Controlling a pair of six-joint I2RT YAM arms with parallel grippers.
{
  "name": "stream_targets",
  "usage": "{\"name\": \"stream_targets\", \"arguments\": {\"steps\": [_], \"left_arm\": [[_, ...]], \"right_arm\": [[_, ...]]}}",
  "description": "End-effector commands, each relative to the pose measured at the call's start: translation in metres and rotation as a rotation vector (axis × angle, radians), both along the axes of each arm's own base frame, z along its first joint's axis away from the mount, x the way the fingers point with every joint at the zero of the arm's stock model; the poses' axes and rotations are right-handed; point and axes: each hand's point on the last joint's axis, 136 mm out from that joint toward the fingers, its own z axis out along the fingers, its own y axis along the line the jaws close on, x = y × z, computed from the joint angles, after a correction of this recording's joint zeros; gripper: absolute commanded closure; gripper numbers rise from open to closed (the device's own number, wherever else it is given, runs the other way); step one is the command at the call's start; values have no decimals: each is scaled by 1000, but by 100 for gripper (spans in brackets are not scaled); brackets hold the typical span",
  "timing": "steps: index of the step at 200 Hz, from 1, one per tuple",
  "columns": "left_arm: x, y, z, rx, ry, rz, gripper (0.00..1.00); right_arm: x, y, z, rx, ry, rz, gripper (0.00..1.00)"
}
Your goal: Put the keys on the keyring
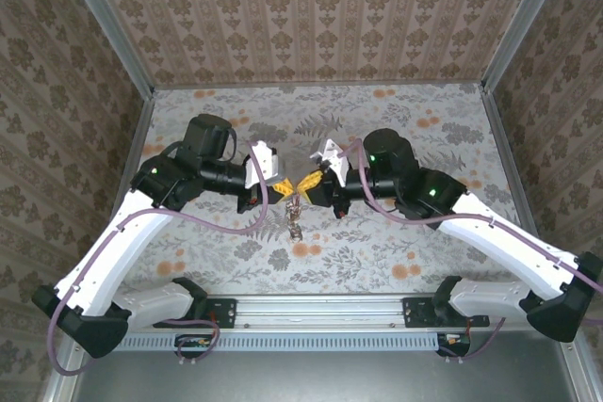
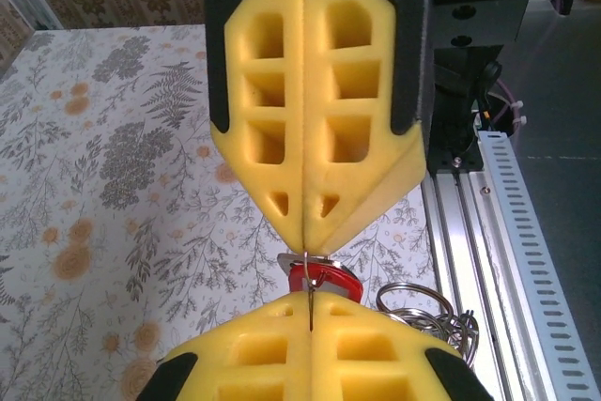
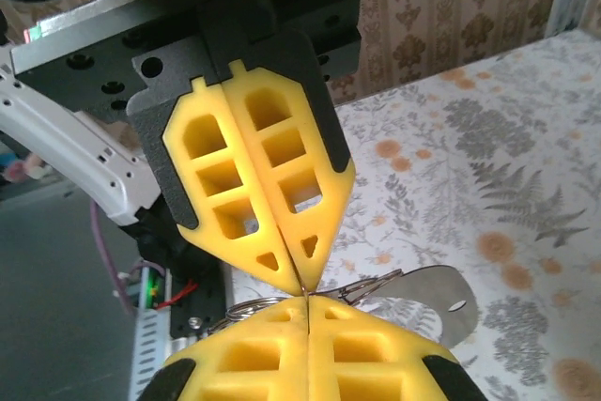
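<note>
The left hand [image 2: 310, 326] is closed, its yellow foam fingers pressed flat together. A thin dark wire runs straight into the seam at their tips. This is the keyring [image 2: 309, 302], seen edge-on, so its loop shape cannot be made out.

Just behind the wire sits a key [image 2: 331, 281] with a glossy red plastic head, tilted and touching the wire. Its shaft is hidden.

The right hand [image 2: 305, 237] meets the left hand tip to tip and is also closed. Its point touches the top of the wire, but I cannot tell whether it pinches the wire, the key or nothing. The two pairs of fingers crowd these small parts and hide most of them.

Beside the red key, toward the metal rail [image 2: 488, 232], hangs a cluster of plain metal rings [image 2: 418, 305]. In the right wrist view, a flat silvery tag [image 3: 427, 293] with a small hole sticks out beside the tips.

From above, the keyring and rings dangle below the meeting hands, over the middle of the flowered bench [image 1: 377, 261]. Beyond it stand the patterned walls [image 1: 311, 16].
</note>
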Motion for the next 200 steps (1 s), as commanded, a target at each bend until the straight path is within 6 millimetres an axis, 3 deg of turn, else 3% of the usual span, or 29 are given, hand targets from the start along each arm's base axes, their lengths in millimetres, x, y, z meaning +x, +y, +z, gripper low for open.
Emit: {"name": "stream_targets", "arguments": {"steps": [1, 122, 200], "left_arm": [[-5, 1, 7, -21, -42, -12, 100], [-11, 1, 10, -29, -56, -27, 100], [-1, 2, 5, -3, -76, 27, 100]], "right_arm": [[-3, 6, 16, 69, 85, 47, 100], [15, 4, -2, 38, 210, -9, 100], [8, -3, 10, 79, 183, -5, 100]]}}
